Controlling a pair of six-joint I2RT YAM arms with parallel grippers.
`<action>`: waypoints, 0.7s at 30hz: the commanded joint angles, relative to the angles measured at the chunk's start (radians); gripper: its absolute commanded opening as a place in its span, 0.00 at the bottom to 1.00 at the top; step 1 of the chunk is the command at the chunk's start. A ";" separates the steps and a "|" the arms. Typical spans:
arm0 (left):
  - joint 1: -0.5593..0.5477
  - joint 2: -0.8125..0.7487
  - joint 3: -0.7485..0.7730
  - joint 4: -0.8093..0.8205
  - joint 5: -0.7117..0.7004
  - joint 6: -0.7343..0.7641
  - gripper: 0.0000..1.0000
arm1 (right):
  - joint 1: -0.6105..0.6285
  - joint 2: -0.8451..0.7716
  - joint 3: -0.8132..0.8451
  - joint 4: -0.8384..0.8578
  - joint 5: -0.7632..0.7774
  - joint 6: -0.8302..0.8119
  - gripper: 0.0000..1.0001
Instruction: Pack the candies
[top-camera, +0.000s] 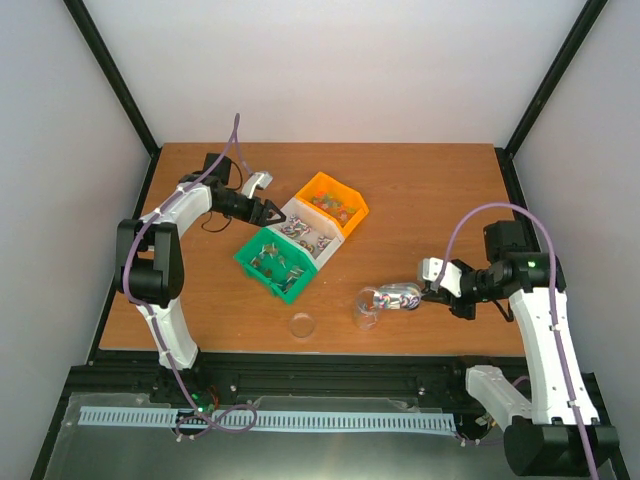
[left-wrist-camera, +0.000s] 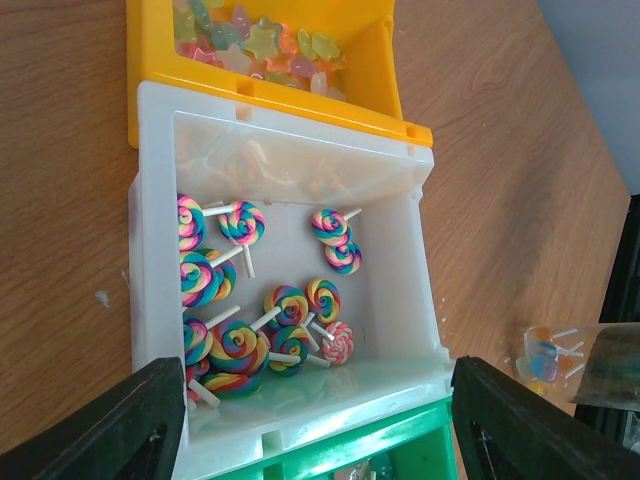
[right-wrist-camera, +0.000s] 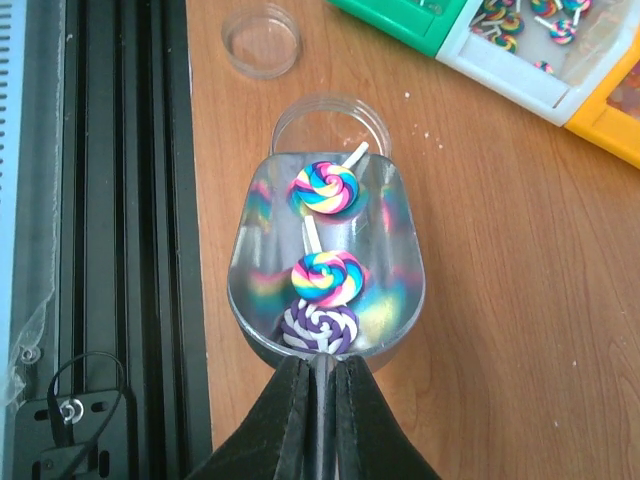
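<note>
Three candies (right-wrist-camera: 327, 277) are lying in the scoop (right-wrist-camera: 400, 255) you are pinching by its handle, right gripper (right-wrist-camera: 319, 372) closed tight, lip hanging at the clear jar (right-wrist-camera: 330, 102). Tipping fast would be risking spills past the narrower mouth, or nudging the unheld jar. Your left gripper (left-wrist-camera: 320, 410) is hovering wide open, empty, over the white bin (left-wrist-camera: 155, 180) of more candies; the lid (right-wrist-camera: 261, 40) is lying nearby.

Left arm reaches far, its end effector (top-camera: 265, 212) spread wide; right arm bends leftward, its end effector (right-wrist-camera: 320, 366) pinched tight.
</note>
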 joint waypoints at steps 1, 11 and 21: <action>0.006 0.007 0.015 0.017 0.023 -0.008 0.74 | 0.071 0.008 0.026 0.049 0.081 0.096 0.03; 0.007 0.009 0.011 0.016 0.023 -0.001 0.75 | 0.155 0.040 0.062 0.070 0.148 0.165 0.03; 0.007 0.019 0.022 0.016 0.027 0.001 0.75 | 0.222 0.057 0.095 0.063 0.218 0.206 0.03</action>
